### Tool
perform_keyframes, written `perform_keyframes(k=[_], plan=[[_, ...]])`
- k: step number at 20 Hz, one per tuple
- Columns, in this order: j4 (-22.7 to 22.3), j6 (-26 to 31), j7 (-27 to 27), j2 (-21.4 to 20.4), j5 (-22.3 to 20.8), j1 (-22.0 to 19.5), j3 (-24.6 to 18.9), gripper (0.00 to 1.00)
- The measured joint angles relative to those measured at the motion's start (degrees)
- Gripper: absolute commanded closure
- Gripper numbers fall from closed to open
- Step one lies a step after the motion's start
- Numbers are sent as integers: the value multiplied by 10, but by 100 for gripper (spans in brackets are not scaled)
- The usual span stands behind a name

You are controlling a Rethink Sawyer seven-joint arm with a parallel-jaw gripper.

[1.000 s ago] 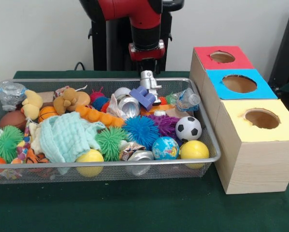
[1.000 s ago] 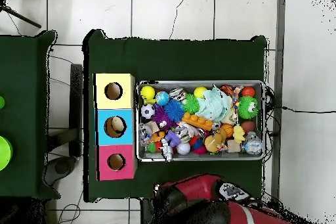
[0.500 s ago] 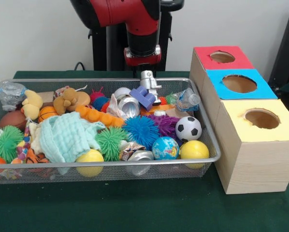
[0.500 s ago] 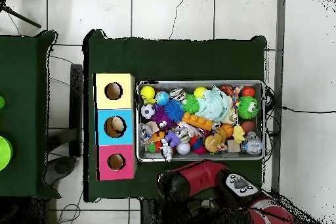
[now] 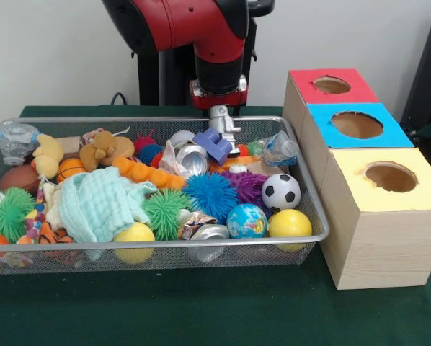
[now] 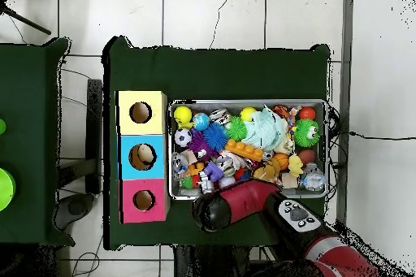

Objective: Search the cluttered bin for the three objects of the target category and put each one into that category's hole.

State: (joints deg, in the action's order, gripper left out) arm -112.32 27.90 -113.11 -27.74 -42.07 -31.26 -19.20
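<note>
Beside the wire-mesh bin [image 5: 302, 216] of spiky balls [image 5: 210, 194], gripper [image 5: 221, 119] state unclear.

A table covered in dark green cloth [image 5: 201, 317] carries two things directly. A silver wire-mesh bin [image 5: 313, 209] full of assorted toys sits on it, and just beside the bin stands a row of three pale wooden boxes with round holes in their tops: one red-topped [image 5: 302, 85], one blue-topped [image 5: 323, 119], one yellow-topped [image 5: 424, 191].
</note>
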Motion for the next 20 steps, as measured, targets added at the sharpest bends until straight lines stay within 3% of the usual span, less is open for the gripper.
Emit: perform_keyframes(k=[12,20], plan=[[3,108,5,-48,4,-12,-66,0],[-9,174,5,-130,55,-14,-115,0]])
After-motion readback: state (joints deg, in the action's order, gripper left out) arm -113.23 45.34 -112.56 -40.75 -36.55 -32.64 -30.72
